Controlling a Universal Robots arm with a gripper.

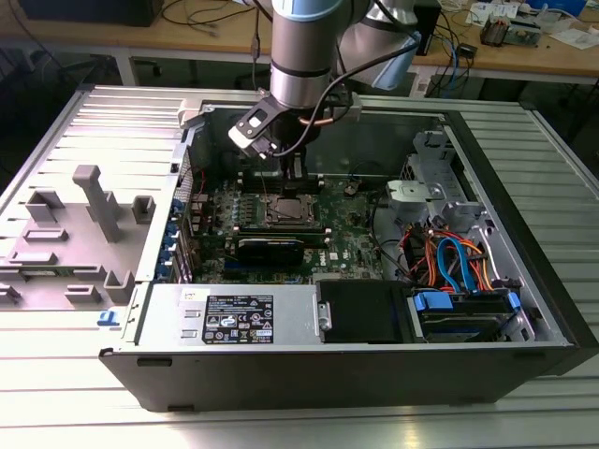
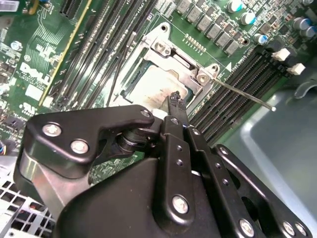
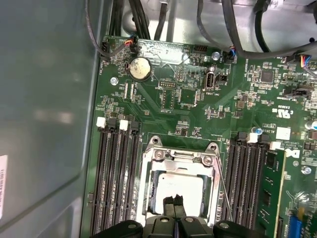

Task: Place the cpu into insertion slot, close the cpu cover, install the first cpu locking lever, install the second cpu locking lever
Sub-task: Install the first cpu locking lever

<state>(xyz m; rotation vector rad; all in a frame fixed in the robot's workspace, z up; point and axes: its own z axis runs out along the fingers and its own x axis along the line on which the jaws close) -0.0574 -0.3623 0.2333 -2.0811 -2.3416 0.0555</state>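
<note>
The cpu lies flat in the insertion slot, its silver top showing through the cut-out of the cpu cover. The cover rests down over the slot; in the second wrist view its frame rings the cpu. A thin locking lever slants away from one corner of the slot, and it runs beside the slot in the first wrist view. My gripper hovers just above the cpu's edge, black fingertips pressed together and holding nothing. It hangs from the arm over the board.
Long black memory slots flank the socket on both sides. A coin battery sits further up the board. The grey case wall stands close by. Drive cage and cables fill the exterior view's right; a grey fixture sits outside the case.
</note>
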